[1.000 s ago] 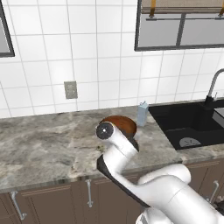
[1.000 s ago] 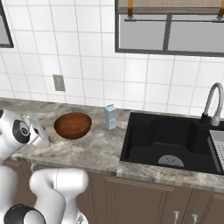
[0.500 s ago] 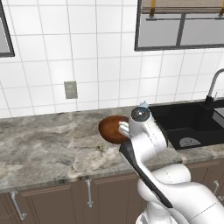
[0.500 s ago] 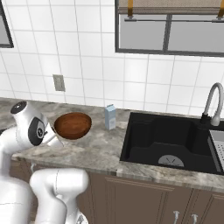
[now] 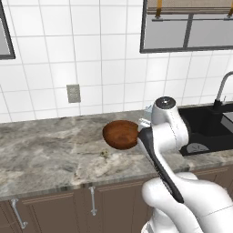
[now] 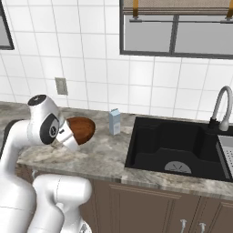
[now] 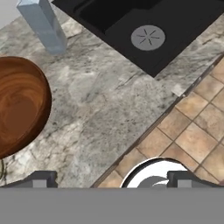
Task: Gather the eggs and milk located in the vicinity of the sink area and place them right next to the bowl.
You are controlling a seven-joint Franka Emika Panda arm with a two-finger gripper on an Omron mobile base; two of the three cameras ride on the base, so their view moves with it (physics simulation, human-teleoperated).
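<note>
Hand view: tool (image 7: 109, 180) spread wide, empty; bowl (image 7: 17, 105) and milk (image 7: 43, 22) cut off.

Bare marble counter (image 6: 102, 152) runs between the bowl (image 6: 81, 129) and the sink (image 6: 177, 145); in the hand view this strip is clear from the bowl's rim to the front edge. The milk carton (image 6: 114, 121) stands upright at the back of that strip, apart from the bowl and just left of the sink's rim, the one upright obstacle there. The gap between carton and bowl is open counter. The faucet (image 6: 220, 107) rises at the sink's back right, with a perforated tray (image 6: 227, 154) on that side; the left and middle of the basin are open. In the left base view the counter left of the bowl lies free to the tiled wall (image 5: 63, 59).
</note>
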